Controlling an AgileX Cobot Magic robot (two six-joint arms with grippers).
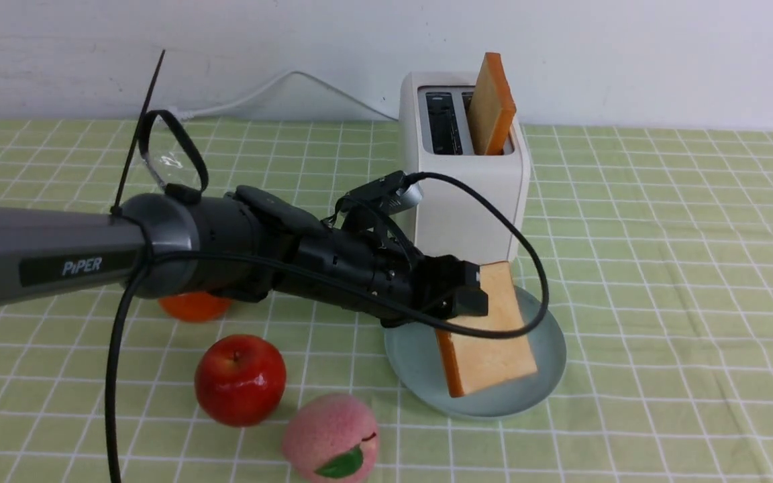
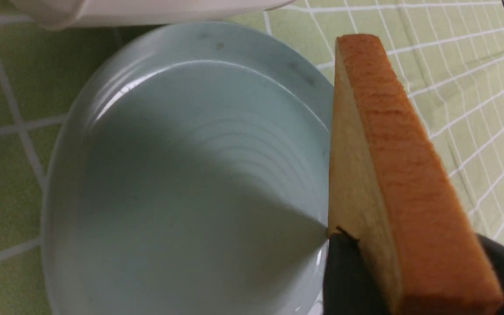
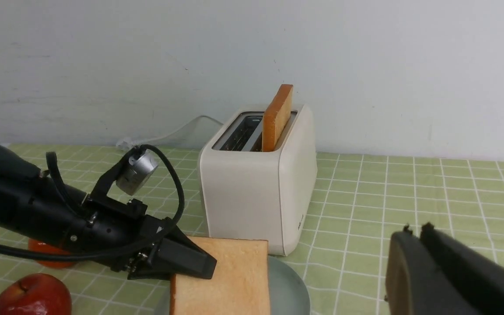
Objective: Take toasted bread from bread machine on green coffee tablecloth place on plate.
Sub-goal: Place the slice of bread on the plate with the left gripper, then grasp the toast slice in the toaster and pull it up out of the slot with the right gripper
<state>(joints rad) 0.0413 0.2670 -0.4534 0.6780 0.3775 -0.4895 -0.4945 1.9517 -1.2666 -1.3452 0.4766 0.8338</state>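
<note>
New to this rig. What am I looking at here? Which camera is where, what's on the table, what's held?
It is a two-armed robot at a table. The front view looks forward from between the arms; the other two come from a camera on each wrist. The left gripper is opening to let go of one slice of toast, tilted over the plate; whether it touches, I cannot tell. A second slice stands in the toaster behind. The right gripper, seen only in its own wrist view, looks shut and empty. Also on the green checked cloth: an apple, a peach and an orange thing half hidden under the arm.
</note>
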